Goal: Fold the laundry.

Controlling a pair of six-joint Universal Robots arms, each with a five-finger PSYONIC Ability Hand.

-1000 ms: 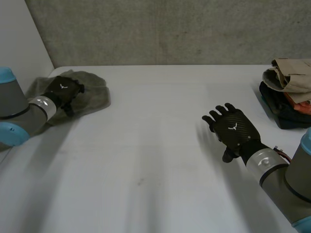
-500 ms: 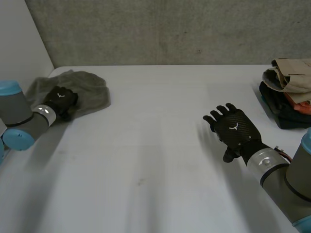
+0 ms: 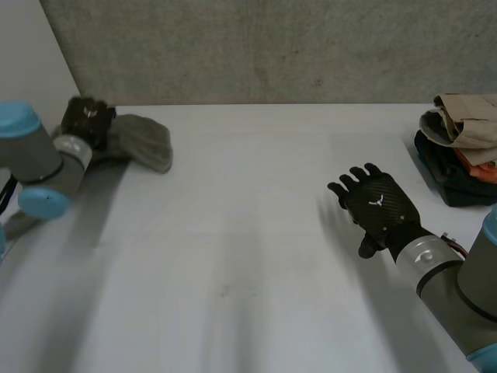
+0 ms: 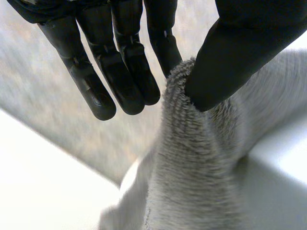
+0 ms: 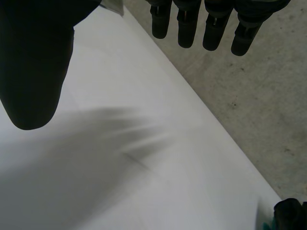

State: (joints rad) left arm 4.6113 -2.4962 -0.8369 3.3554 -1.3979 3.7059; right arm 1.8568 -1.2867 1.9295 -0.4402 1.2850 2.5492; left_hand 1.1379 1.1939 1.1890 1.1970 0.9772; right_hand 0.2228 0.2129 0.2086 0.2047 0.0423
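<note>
Grey towel (image 3: 144,141) | left hand (image 3: 85,120) pinching | clothes pile (image 3: 460,151) well apart

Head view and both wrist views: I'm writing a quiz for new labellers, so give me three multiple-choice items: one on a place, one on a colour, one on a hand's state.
1. Where does the pile of clothes lie on the table?
A. In the middle
B. At the edge by the right arm
C. At the near edge, in front

2. What colour is the towel pinched by the left hand?
A. Grey
B. Red
C. Blue

3. How is the right hand?
A. Shut on the towel
B. Curled into a fist
C. Open, holding nothing

Key:
1 B, the pile sits at the table's right edge.
2 A, the cloth is grey in the head and left wrist views.
3 C, its fingers are straight over bare table.
</note>
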